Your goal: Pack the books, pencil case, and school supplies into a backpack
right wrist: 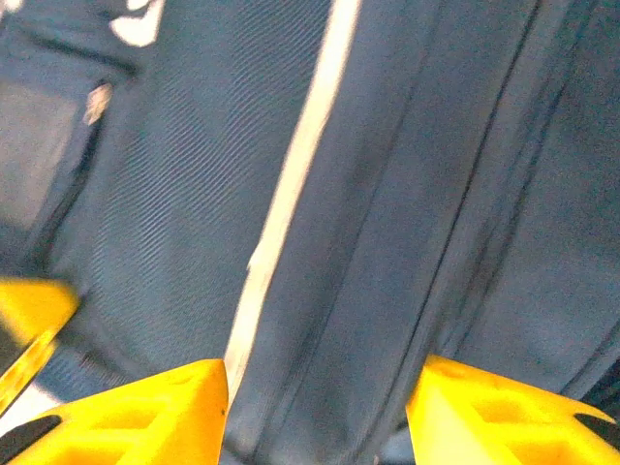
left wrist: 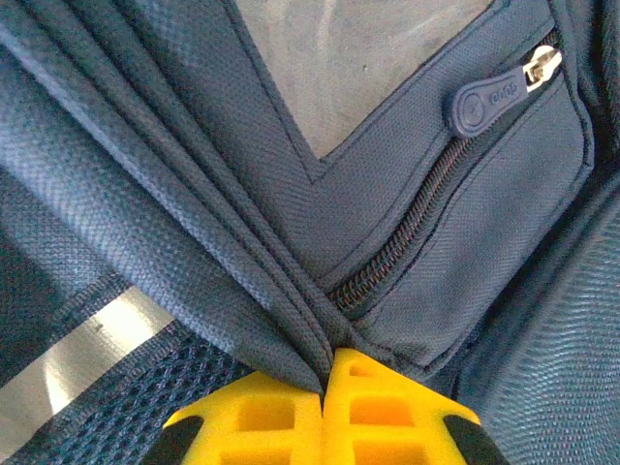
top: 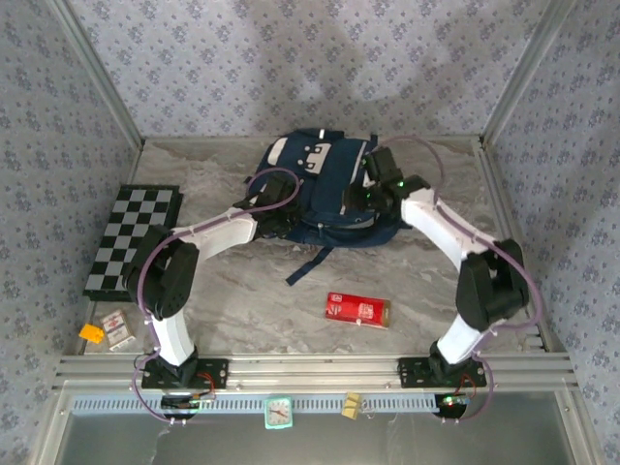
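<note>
Left pincer [left wrist: 325,376] — tight on backpack [left wrist: 436,291] fabric

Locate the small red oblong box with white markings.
Top view: the red box lies on the marbled table, on the near side of the navy fabric backpack, right of centre.

your table [top: 242,291]: grey marbled top. backpack [top: 320,184] lies at the far middle, and a dark strap [top: 310,266] trails from it toward the near edge. red box [top: 356,309] lies flat, right of centre, toward the near edge and well apart from the backpack. chessboard [top: 131,239] lies flat along the left side. near-left corner: small orange piece [top: 92,332] just beside a small white card [top: 120,329]; you cannot tell if they touch.
</note>
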`<state>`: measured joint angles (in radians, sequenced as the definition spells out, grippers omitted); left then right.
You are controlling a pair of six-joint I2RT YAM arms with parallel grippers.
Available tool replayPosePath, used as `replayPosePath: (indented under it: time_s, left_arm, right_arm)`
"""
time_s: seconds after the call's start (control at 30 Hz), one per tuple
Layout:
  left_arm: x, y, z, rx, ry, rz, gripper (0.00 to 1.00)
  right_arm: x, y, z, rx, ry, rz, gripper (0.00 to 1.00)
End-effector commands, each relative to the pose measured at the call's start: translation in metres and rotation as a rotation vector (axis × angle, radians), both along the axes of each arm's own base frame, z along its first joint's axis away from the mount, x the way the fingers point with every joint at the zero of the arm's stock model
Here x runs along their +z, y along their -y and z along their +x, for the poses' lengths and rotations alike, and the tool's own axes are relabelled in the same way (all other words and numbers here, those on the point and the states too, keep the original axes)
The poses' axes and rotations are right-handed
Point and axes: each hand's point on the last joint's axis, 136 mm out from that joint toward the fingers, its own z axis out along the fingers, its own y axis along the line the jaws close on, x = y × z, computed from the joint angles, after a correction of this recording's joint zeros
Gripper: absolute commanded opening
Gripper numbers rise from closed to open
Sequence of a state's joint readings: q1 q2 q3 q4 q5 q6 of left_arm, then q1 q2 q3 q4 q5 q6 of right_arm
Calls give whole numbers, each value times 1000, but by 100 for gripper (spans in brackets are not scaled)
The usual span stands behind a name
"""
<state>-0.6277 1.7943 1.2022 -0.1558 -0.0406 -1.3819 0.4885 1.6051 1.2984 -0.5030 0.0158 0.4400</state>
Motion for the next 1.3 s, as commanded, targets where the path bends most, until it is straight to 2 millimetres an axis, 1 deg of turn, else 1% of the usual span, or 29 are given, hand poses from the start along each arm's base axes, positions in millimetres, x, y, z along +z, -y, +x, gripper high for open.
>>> replayPosePath:
  time_s: [0.0,0.1,0.17,0.23,0.27,0.33,0.37,0.47,0.53,0.6,0.7,0.77,0.83,0.87,0.9,0.97,1.1,1.23,1.27]
  left_arm:
    - [30,17,-1,-40,51,-60,0]
    - [27,17,-2,-36,44,-65,0]
    - [27,17,-2,-31,43,-65,0]
    - [27,15,-2,-26,42,-62,0]
    - [29,15,-2,-24,48,-63,0]
    - [32,13,-2,-23,59,-58,0]
    - [32,11,-3,-21,58,-54,0]
    - [33,12,-3,-18,65,-69,0]
    - [34,14,-2,-25,67,-78,0]
    - [34,15,-2,-27,65,-74,0]
    - [34,14,-2,-25,66,-75,0]
    - [34,15,-1,-27,69,-77,0]
    - [35,15,-1,-30,71,-76,0]
    - [35,14,-1,-29,72,-72,0]
    - [36,13,-1,-26,72,-67,0]
    - [37,12,0,-27,81,-61,0]
    - [36,5,2,-22,84,-34,0]
    - [32,-13,7,8,85,19,0]
    - [32,-17,9,13,87,28,0]
  right_arm:
    - [-28,-14,-40,-6,-80,-62,51]
    - [-36,-61,-47,80,-73,-53,46]
    - [-41,-79,-49,90,-78,-79,46]
    - [-48,-87,-48,78,-75,-94,46]
    - [-51,-87,-47,54,-79,-104,45]
    - [-57,-79,-43,-14,-85,-138,44]
    - [-60,-76,-40,-41,-77,-144,41]
    - [-64,-78,-26,-78,-46,-114,37]
    - [-70,-75,-21,-114,-53,-152,36]
    - [-69,-74,-15,-139,-32,-166,35]
    - [-67,-82,-6,-142,30,-138,33]
    - [-70,-96,-1,-100,58,-123,33]
    - [-79,-94,-1,-113,29,-160,31]
    - [-82,-91,-2,-124,20,-177,28]
    - [-84,-90,-2,-125,22,-181,25]
    - [-87,-92,-7,-108,28,-171,23]
    - [-82,-84,-15,-106,25,-184,14]
    - [-77,-67,-24,-104,11,-214,4]
    - [-76,-62,-27,-102,6,-211,3]
